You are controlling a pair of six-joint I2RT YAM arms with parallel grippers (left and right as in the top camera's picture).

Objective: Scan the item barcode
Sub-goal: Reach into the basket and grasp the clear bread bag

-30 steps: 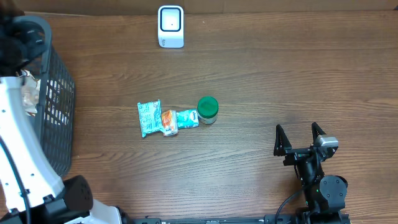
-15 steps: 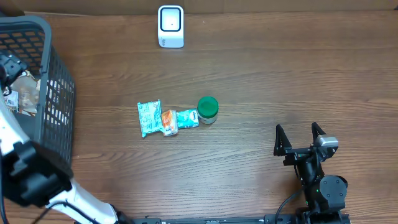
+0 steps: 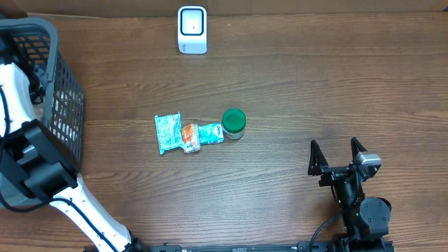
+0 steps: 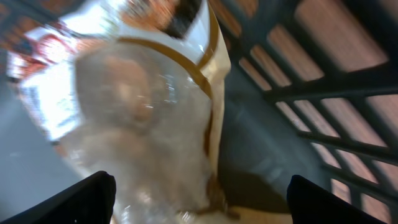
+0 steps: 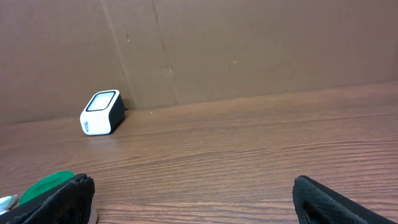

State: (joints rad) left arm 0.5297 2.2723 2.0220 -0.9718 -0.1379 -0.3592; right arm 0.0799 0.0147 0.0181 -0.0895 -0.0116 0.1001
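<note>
Left pincer (image 4: 199, 205) gapes at a blurry, seemingly clear packet (image 4: 143, 106) with a brown stripe; right pincer (image 5: 193, 199) wide open, empty.

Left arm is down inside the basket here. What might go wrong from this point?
1. The left end effector is open right against a glossy clear-wrapped package; closing may pinch only film and slip.
2. The basket mesh sits close beside it, so a finger might snag on lifting.
3. The scanner stands far across the table; a low carry could knock the green-lidded jar.
</note>
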